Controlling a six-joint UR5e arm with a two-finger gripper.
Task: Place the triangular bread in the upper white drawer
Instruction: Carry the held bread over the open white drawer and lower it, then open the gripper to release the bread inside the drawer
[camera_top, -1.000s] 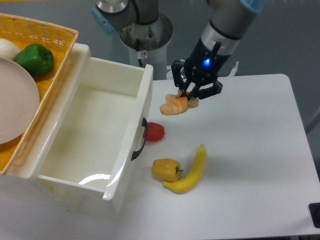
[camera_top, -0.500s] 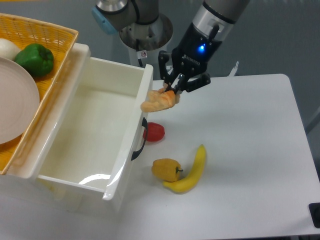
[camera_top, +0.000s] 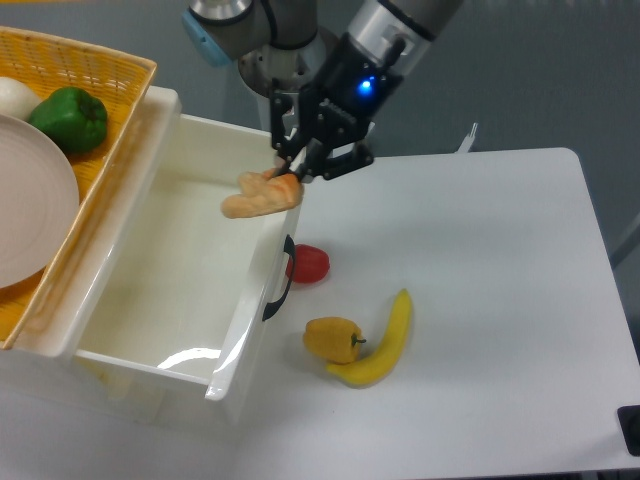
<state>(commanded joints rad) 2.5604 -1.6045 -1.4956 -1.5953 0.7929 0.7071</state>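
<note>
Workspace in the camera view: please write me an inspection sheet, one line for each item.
Surface: white table, with items lying near the drawer front.
Job's things: bread held in the air over the front wall of the open white drawer; drawer inside looks bare.
Clutter: red item, yellow pepper and banana on the table; yellow basket with green pepper and plate.
Grippers: gripper shut on the bread.
Cables: a dark one at the right edge, beside the table.
Surroundings: robot base behind the table, grey floor.
</note>
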